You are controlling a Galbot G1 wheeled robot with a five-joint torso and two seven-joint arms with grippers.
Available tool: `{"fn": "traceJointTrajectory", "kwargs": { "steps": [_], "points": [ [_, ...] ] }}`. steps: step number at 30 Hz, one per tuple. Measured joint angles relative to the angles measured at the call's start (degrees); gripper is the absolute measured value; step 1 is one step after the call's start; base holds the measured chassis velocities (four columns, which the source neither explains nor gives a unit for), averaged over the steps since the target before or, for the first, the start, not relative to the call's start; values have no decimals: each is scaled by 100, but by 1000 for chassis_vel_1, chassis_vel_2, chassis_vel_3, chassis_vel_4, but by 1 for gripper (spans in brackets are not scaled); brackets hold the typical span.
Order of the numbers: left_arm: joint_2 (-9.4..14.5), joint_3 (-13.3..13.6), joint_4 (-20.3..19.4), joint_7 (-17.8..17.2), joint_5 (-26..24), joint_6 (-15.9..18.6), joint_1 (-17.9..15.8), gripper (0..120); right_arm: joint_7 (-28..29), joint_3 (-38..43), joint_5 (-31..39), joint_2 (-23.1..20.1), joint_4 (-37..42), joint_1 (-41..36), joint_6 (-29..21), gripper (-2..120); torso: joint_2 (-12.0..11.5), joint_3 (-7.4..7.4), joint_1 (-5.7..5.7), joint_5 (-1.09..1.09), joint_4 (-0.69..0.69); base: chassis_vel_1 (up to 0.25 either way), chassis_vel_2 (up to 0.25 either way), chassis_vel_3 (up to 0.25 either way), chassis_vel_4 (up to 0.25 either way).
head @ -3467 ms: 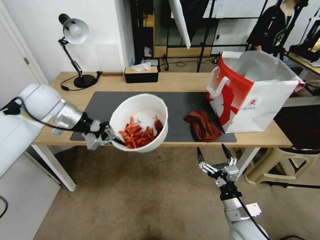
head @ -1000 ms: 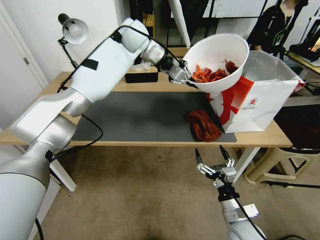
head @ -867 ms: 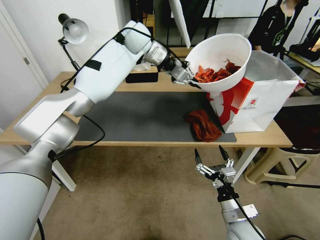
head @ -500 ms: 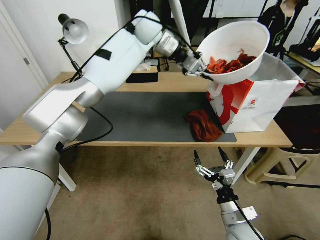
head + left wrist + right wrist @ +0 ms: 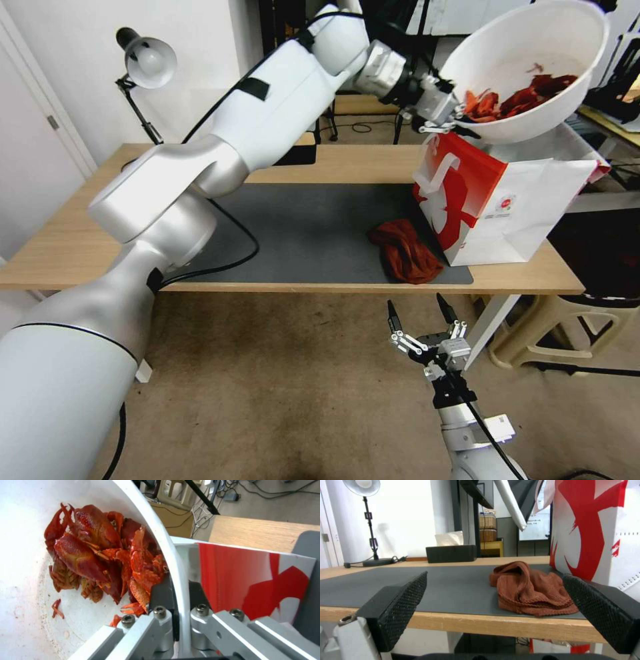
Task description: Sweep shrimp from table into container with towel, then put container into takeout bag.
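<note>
Jaws of left gripper [image 5: 445,119] clamp bowl [image 5: 527,73] rim, shrimp [image 5: 520,103] inside, over bag [image 5: 507,193] at 2 o'clock; right gripper [image 5: 419,313] spread, idle; bagging step, next: lower level.

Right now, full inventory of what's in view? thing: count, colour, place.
container: 1, white, held in the air above the takeout bag's open top
shrimp: a heap, red-orange, inside the container
takeout bag: 1, red and white, upright on the table's right end
towel: 1, rust-brown, crumpled on the mat beside the bag
table: 1, light wood
mat: 1, dark grey, on the table
tissue box: 1, black with white tissue, at the table's far edge
lamp: 1, black and silver, far left of the table
left gripper: shut on the container's rim
right gripper: open, below the table's front edge near the towel
</note>
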Motion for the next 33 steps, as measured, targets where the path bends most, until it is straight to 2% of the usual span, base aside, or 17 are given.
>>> {"fn": "traceJointTrajectory", "kwargs": {
  "steps": [3,11,33],
  "points": [
    [-10,-30,279,-45,0,-35,-77,0,0,-11,4,-13,4,7,0,100,0,0,0,-2,4,0,0,0,0],
    [0,-61,600,-157,6,-58,-111,0,0,-60,16,-57,10,20,-3,100,0,1,0,-2,3,0,0,0,0],
    [14,111,433,-276,16,-132,216,0,-2,-98,52,-43,-58,80,-19,100,0,0,0,-1,3,0,0,0,0]
  ]
}}
